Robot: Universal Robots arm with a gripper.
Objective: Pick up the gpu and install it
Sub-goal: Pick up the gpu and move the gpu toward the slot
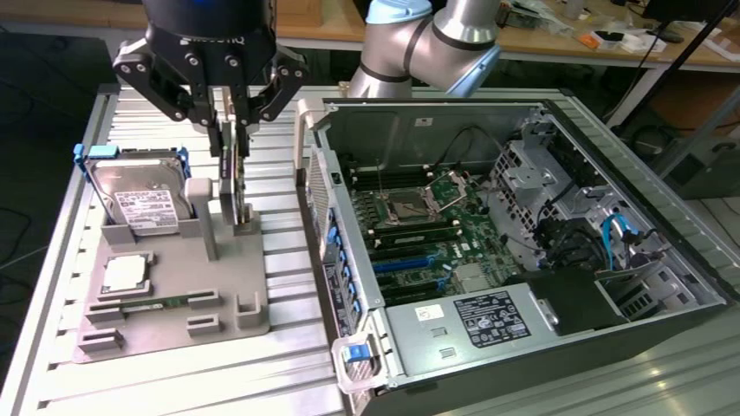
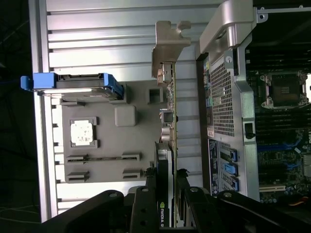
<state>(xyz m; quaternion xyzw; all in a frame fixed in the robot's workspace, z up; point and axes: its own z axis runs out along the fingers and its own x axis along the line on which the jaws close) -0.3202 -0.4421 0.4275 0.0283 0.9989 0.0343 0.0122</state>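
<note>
Over the gray fixture (image 1: 231, 277), I have the gripper (image 1: 231, 143) clamped on the gpu (image 1: 239, 195) top edge; stiff, light, probably fragile.

White lettering on the gripper (image 1: 231, 139) housing, partly cut off, looks like "ROBOTIQ". Green Nvidia logo and wordmark on the gpu (image 2: 168, 131). Print on the hard drive label (image 1: 145, 208) and power supply label (image 1: 491, 316) is unreadable.
</note>
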